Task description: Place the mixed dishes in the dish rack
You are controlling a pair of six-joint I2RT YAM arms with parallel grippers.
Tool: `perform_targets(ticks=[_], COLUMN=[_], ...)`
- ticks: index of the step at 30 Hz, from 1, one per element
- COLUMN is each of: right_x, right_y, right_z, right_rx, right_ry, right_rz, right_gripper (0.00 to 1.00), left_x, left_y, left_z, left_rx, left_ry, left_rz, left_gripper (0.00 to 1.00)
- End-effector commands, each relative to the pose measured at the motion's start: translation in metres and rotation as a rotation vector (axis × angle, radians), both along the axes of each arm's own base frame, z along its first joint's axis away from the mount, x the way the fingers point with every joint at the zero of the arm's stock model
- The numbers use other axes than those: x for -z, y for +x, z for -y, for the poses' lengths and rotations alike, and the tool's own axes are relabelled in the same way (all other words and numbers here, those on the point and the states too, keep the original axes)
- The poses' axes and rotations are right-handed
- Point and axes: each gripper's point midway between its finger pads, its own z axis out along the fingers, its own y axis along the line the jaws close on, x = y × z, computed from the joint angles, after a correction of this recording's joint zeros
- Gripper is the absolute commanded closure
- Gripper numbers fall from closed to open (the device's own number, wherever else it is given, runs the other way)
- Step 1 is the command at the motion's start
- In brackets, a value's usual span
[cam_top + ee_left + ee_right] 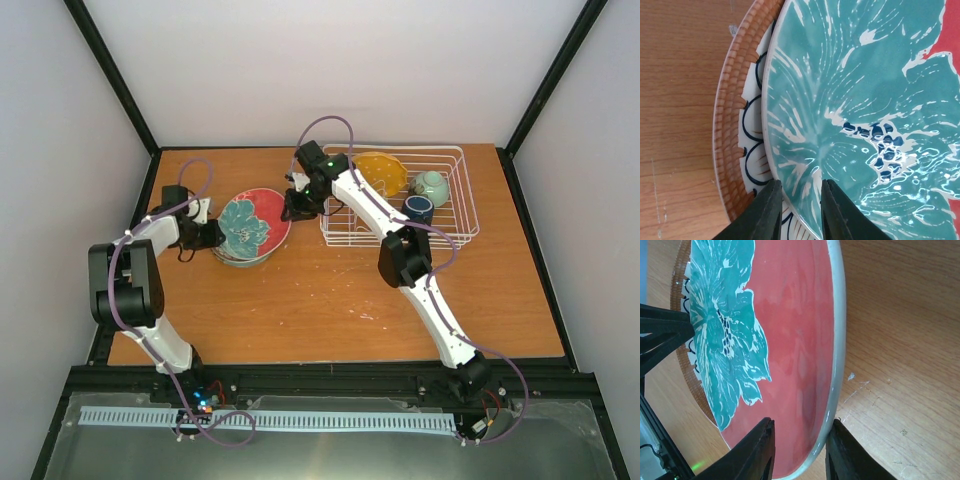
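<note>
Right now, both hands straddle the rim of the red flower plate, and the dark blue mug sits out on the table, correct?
No. The top view shows the dark blue mug inside the dish rack, not on the table. The left hand and right hand do straddle the red flower plate's rim.

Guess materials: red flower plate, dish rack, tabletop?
red plate: likely glazed ceramic; glossy highlights, thick pale rim.
dish rack: thin white wire, probably coated metal; coating not confirmable.
table: wood-grain surface, matte, scuffed; solid wood or laminate unclear.
</note>
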Motion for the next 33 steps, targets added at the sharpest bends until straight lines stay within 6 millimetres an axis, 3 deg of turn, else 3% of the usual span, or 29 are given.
perform_targets(ticks=[1,11,13,17,23,27,33], right_x=[0.067,0.066,0.066,0.062,0.052,0.038,0.001], right_y=[-0.047,-0.063,-0.066,-0.071,-0.069,-0.057,-0.018], right_z=[-0.03,-0.048,-0.051,-0.056,-0.055,-0.051,-0.03], right_rx=[-0.076,-0.111,-0.122,-0.134,-0.139,-0.118,-0.036], right_ry=[-0.028,0.042,0.051,0.083,0.097,0.113,0.167], right_rz=[-0.171,-0.231,-0.238,-0.262,-0.246,-0.208,-0.132], right_gripper=[0.71,0.71,0.76,0.96,0.97,0.97,0.97], left_x=[0.004,0.002,0.003,0.004,0.005,0.007,-0.001], left_y=[0.004,0.017,0.021,0.028,0.029,0.025,0.022], left_z=[0.012,0.029,0.038,0.056,0.062,0.056,0.045], left_rx=[0.018,0.037,0.053,0.086,0.097,0.093,0.066], left_ry=[-0.028,-0.068,-0.075,-0.082,-0.078,-0.038,0.023], left_rz=[0.002,0.04,0.039,0.044,0.044,0.035,0.052], left_gripper=[0.77,0.77,0.78,0.78,0.78,0.78,0.72])
